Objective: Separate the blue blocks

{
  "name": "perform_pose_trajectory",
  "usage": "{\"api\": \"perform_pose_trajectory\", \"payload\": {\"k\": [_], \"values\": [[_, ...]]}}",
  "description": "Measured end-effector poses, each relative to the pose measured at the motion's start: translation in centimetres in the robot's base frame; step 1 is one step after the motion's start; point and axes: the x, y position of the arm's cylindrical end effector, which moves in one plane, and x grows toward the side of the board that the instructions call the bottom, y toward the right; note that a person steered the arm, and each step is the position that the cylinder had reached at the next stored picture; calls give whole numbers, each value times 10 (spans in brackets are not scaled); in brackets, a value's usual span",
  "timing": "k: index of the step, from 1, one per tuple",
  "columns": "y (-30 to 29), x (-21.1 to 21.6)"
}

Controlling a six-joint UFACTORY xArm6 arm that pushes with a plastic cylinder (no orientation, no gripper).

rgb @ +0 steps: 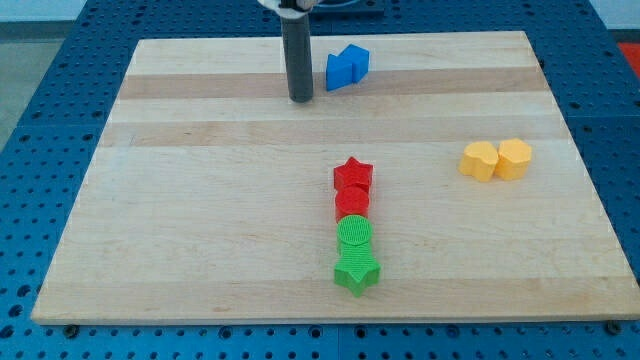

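Two blue blocks sit touching near the view's top centre: a left one (340, 70) and a right one (356, 60); their exact shapes are hard to make out. My tip (301, 99) moves low over the board just to the left of the left blue block, a small gap apart from it. The dark rod rises straight up from the tip to the view's top edge.
A red star (353, 175), a red round block (352, 203), a green round block (355, 235) and a green star (357, 271) form a column at centre bottom. Two yellow blocks (480, 160) (514, 158) touch at the right. The wooden board (200, 200) lies on a blue perforated table.
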Motion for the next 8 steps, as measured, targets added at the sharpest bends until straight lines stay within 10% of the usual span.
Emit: {"api": "perform_pose_trajectory", "payload": {"k": [2,8], "values": [[34,-49],[153,24]]}}
